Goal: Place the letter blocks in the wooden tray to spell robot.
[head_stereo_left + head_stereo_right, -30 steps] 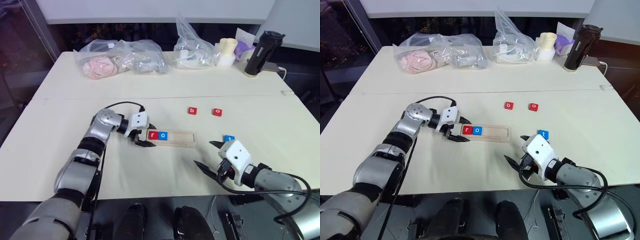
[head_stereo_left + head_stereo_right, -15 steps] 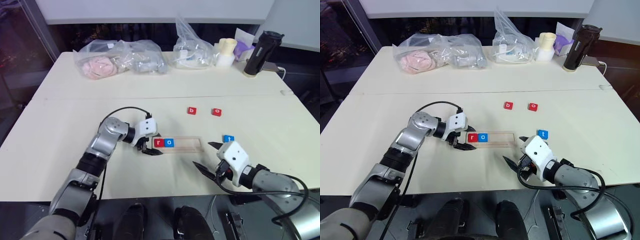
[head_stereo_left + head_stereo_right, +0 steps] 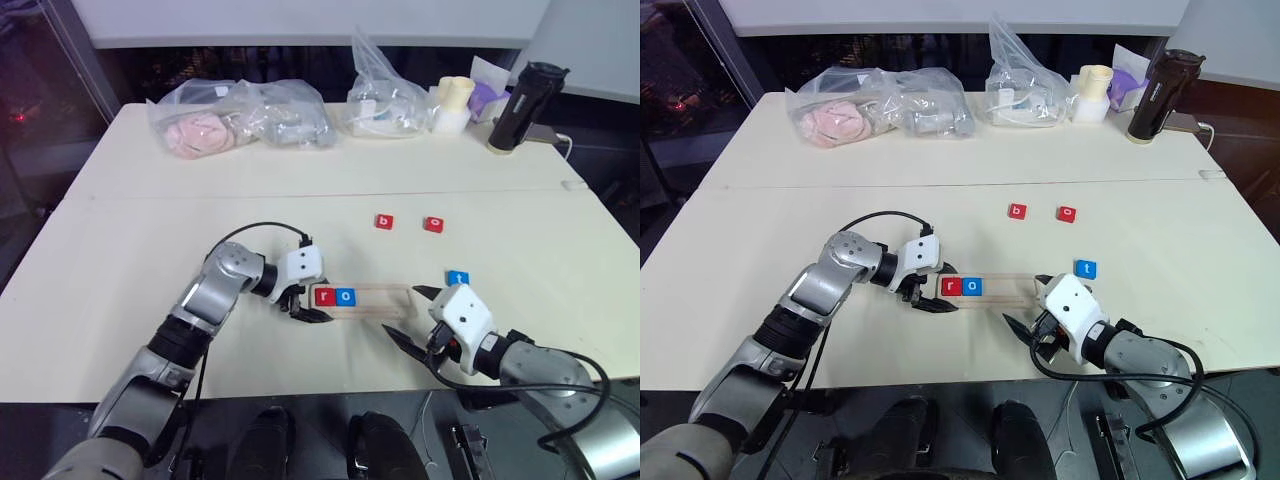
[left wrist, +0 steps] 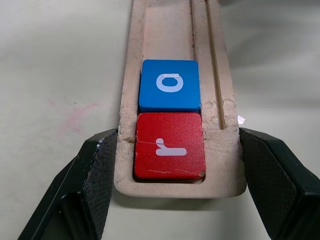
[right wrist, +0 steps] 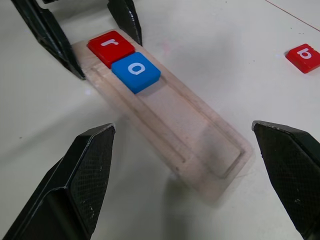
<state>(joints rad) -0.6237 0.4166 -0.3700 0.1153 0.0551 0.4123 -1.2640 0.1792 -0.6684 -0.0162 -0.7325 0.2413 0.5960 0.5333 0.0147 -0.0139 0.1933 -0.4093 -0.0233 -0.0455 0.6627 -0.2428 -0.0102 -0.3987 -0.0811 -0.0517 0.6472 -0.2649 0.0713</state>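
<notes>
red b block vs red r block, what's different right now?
The red r block sits in the wooden tray slot, at the end gripped by the left end effector; the red b block lies loose on the table, farther from the robot. The r touches the blue o block; the b stands apart from its neighbour, the red o block. Both are small red squares with white lowercase letters, lying flat.

Five letter blocks are showing: red r (image 3: 323,296), blue o (image 3: 345,297), red b (image 3: 385,222), red o (image 3: 434,224), blue t (image 3: 458,278); one wooden tray (image 3: 385,301); three plastic bags.
</notes>
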